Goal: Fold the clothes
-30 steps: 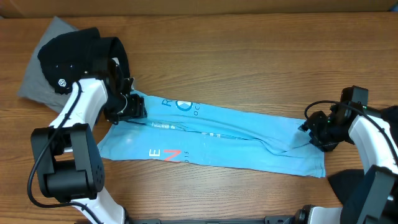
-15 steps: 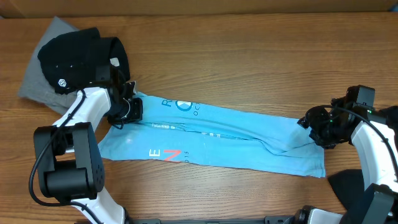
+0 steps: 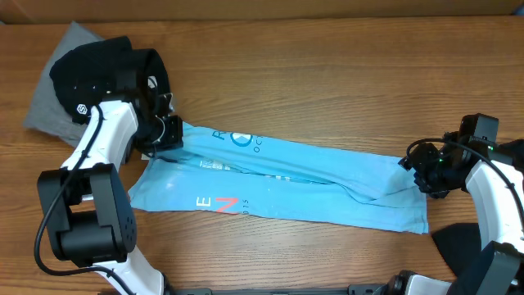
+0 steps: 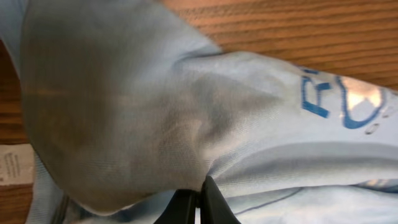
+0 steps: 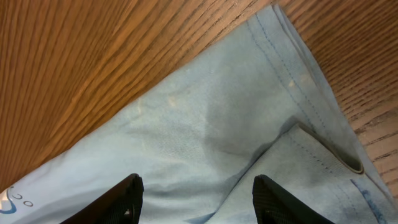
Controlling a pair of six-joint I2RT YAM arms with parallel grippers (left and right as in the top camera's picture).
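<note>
Nearest, at the tabletop's (image 3: 327, 74) near-right corner, a dark cloth (image 3: 458, 239) lay partly out of shot; couldn't tell what it was. Mid-tabletop the blue shirt (image 3: 278, 184) ran as a long narrow band from left of centre toward the right edge, print up. The lengthwise folds looked done, so I judged it approx halfway, w/ crosswise folds still to come. R gripper (image 3: 426, 166) hung at the band's right end, jaws well apart, nothing in them; its wrist view showed hem and a turned-over corner below. L gripper (image 3: 168, 131) was at the band's far-left corner, clamped tight on a bunch of blue fabric raised into a hump. Farthest, at the far-left corner, a black shirt (image 3: 98, 70) sat heaped on a grey shirt (image 3: 45, 102); folded or not, couldn't tell. Vs a sec earlier: L gripper had gone from open to closed and drawn that corner slightly toward the far edge; R gripper had backed a little toward the right edge.
</note>
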